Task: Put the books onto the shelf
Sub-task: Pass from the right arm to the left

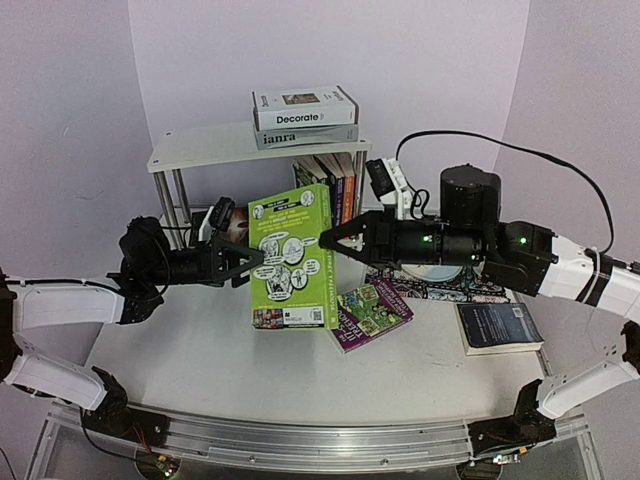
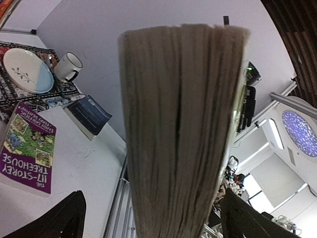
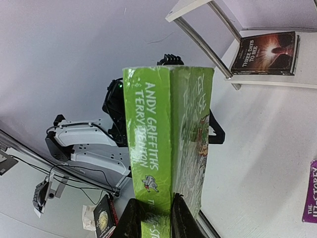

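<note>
Right gripper (image 1: 325, 240) pinches the spine edge of the green book (image 1: 292, 255), which stands upright over the table (image 1: 200, 350) in front of the shelf (image 1: 200, 150); whether its lower edge touches the table cannot be told. Left gripper (image 1: 250, 265), jaws spread wide, faces the opposite, page edge. Only the overhead view gives the whole layout: Decorate (image 1: 305, 105) stacked on ianra (image 1: 300, 137) on the top tier, upright books (image 1: 335, 178) on the lower tier, a purple book (image 1: 372, 312) flat just right of the green one, a navy book (image 1: 500, 325) farther right, and a plate (image 1: 435, 272) on a patterned mat (image 1: 400, 285) partly hidden by the right arm. The left wrist view alone shows the page block (image 2: 183, 129) edge-on, with one dark finger (image 2: 64, 218) on each side standing apart from it, and a mug (image 2: 67, 66) beside the plate (image 2: 27, 69) that the overhead view hides; the purple book (image 2: 27, 153) and navy book (image 2: 89, 115) also appear. The right wrist view alone shows the spine lettering of the green book (image 3: 168, 148), the two fingers (image 3: 132, 218) pressed on either side of the spine at its near end, and Three Days to See (image 3: 267, 52) lying flat on the lower tier beyond a chrome leg.
</note>
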`<state>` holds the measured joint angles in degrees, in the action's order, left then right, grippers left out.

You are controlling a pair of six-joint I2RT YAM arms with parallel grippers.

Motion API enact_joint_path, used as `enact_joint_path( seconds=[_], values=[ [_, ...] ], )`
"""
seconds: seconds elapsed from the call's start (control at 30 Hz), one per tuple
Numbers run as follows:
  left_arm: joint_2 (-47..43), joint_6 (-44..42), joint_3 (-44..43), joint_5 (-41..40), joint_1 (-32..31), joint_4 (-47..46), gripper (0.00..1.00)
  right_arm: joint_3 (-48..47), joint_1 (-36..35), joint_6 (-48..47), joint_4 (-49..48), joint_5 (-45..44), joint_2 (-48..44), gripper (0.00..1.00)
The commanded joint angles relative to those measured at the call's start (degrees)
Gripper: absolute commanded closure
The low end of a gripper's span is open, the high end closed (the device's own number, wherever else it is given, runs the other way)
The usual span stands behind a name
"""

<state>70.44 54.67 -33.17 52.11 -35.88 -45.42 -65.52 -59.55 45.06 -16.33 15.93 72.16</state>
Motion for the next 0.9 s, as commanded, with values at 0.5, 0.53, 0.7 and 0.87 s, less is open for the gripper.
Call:
enact_joint_path(
  seconds=[0.5,0.53,0.7,0.87],
  values=[
    [-7.29,4.71,-1.74,3.36,0.26,-7.52,0.98,2.79,-0.07,0.33,-8.26,-3.13,-5.85,0.61],
    [-7.09,4.90,-1.66,3.43,0.25,-7.54,1.00,3.01,-0.08,0.25,-7.83,-3.20,-6.03,0.57],
    [-6.64,4.97,-1.70,3.10,0.24,-7.51,1.00,2.42,-0.11,-0.58,-3.35,-1.96,-5.09,0.33],
    [-6.13,4.65,-1.90,2.92,0.22,-7.50,1.00,-1.47,-0.05,-3.28,4.94,2.01,-1.03,0.22]
  ],
)
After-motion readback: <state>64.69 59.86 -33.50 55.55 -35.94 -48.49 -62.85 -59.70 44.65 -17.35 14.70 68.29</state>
